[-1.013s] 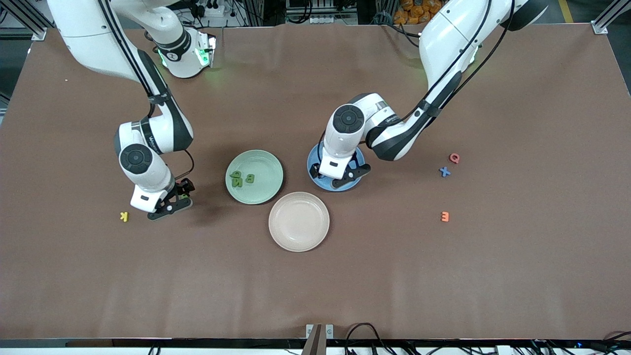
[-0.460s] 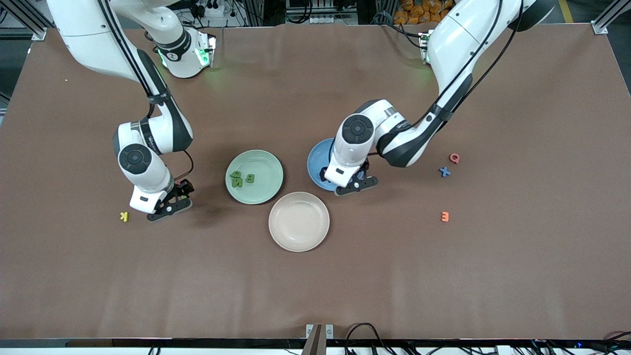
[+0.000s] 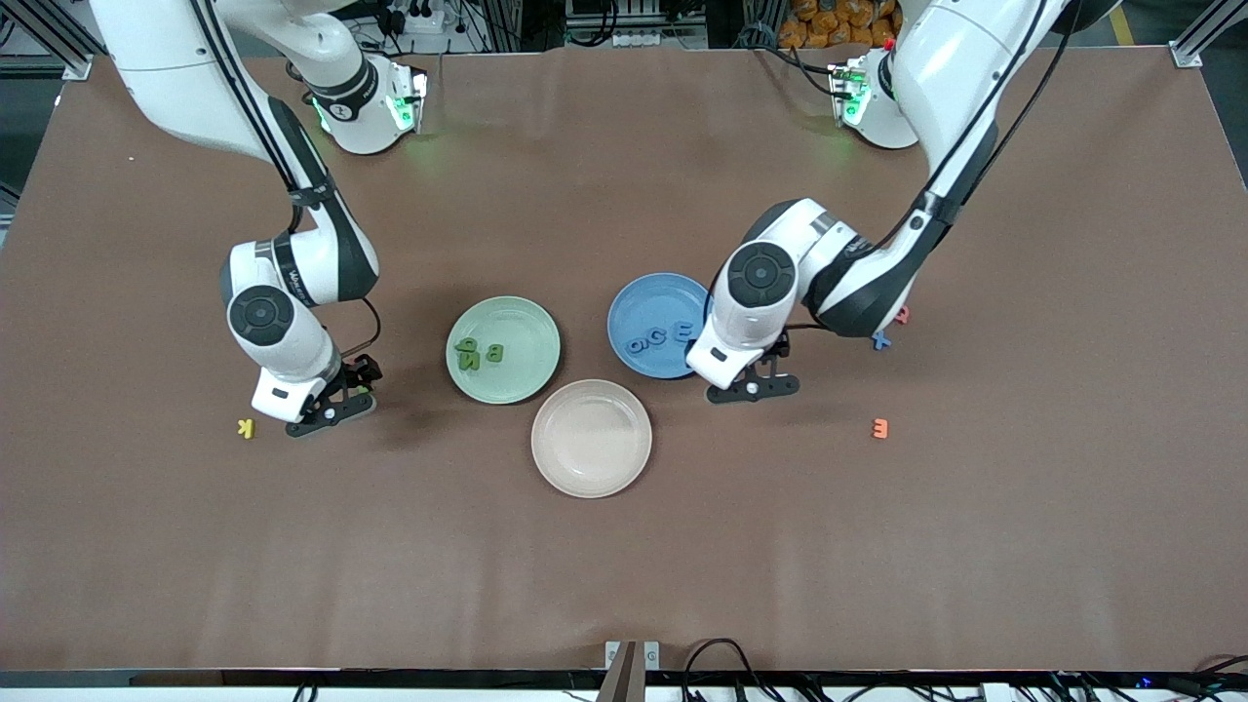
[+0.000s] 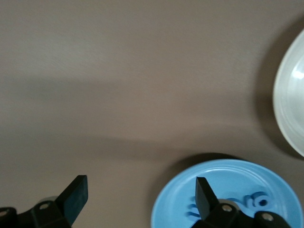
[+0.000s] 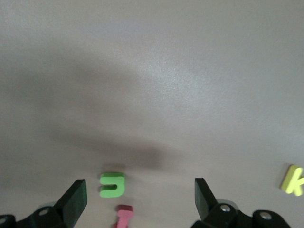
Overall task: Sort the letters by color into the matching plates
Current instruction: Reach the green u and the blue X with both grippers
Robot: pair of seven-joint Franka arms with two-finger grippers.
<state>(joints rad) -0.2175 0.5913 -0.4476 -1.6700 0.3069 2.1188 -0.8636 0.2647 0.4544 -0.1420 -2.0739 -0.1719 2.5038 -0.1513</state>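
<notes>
Yellow K (image 3: 246, 427) lies beside the right gripper (image 3: 327, 410), fingers wide, low over a green letter (image 5: 112, 184); green plate (image 3: 522, 383) holds three green letters (image 3: 478, 353); blue plate (image 3: 634, 302) holds three blue letters (image 3: 658, 337); left gripper (image 3: 753, 387), fingers wide, empty, hovers just beside it; blue X (image 3: 881, 341) lies near the orange E (image 3: 880, 428).

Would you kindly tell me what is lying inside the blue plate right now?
Three blue letters lie in the blue plate. The left arm covers the plate's edge on its side, so anything there is hidden.
</notes>
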